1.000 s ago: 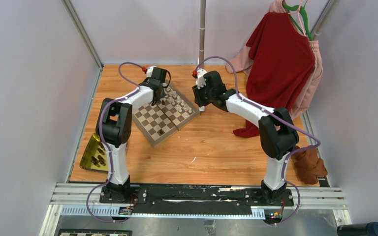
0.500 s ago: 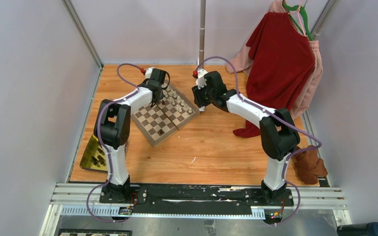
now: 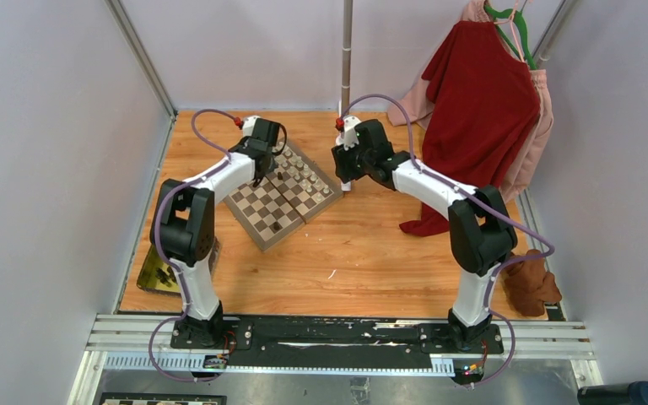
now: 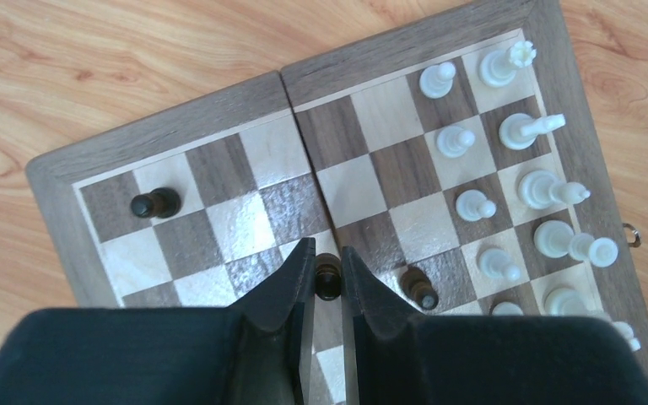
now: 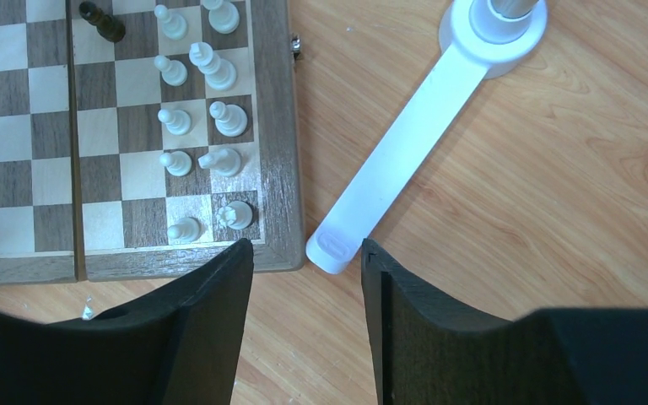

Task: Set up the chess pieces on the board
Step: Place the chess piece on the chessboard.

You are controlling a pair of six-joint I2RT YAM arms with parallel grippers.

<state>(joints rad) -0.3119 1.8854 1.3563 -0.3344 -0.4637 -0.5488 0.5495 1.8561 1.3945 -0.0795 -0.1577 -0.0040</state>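
The board (image 3: 261, 209) lies tilted at the back of the table. In the left wrist view, cream-white pieces (image 4: 481, 205) stand in two rows along the right side of the board (image 4: 177, 131). Dark brown pieces stand at the left (image 4: 153, 203) and beside my fingers (image 4: 418, 287). My left gripper (image 4: 327, 257) is shut on a dark brown piece (image 4: 328, 277) over the middle of the board. My right gripper (image 5: 306, 253) is open and empty over the bare table, just off the board's corner (image 5: 272, 126). The white rows (image 5: 194, 118) also show in the right wrist view.
A shiny yellow tray (image 3: 148, 274) with dark pieces sits at the near left of the table. A white stand foot (image 5: 405, 148) and a pole (image 3: 348, 51) rise right of the board. Red clothes (image 3: 481, 110) hang at the back right. A brown item (image 3: 530, 283) lies at the right edge.
My left arm has swung a little to the left and toward the front, moving its gripper over the board. The right arm has barely moved.
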